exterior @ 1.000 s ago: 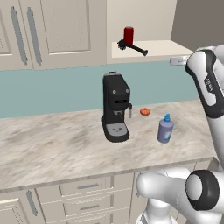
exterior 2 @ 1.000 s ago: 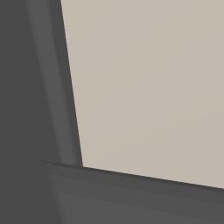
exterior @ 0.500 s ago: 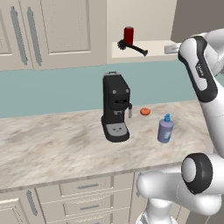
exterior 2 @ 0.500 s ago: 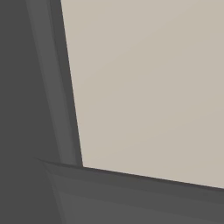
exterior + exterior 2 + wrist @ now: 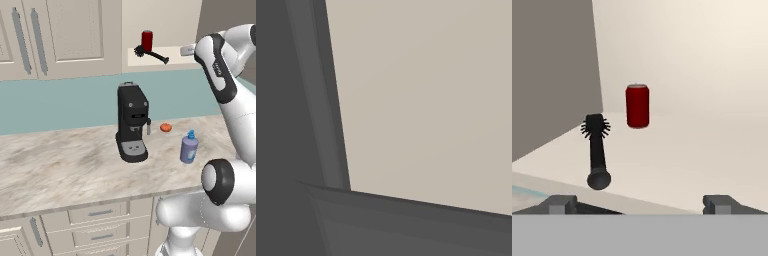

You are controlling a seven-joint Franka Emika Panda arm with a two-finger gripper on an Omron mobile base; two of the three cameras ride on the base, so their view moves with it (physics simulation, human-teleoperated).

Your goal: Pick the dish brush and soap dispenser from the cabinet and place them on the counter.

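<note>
Arm has swung up toward cabinet (image 5: 150, 30) over last second. Claw (image 5: 639, 202) wide open, empty, facing shelf. Dish brush (image 5: 597, 152) lies on shelf beside red can (image 5: 637, 105). Soap dispenser (image 5: 189, 147) already on bench (image 5: 60, 170). Brush grab next, likely.

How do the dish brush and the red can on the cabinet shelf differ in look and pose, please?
The dish brush is black, slim and lies flat, bristled head toward the back; the red can is a stout cylinder standing upright. The brush lies nearer the shelf's front edge, the can further back. Both rest on the cream shelf of the cabinet, apart.
</note>
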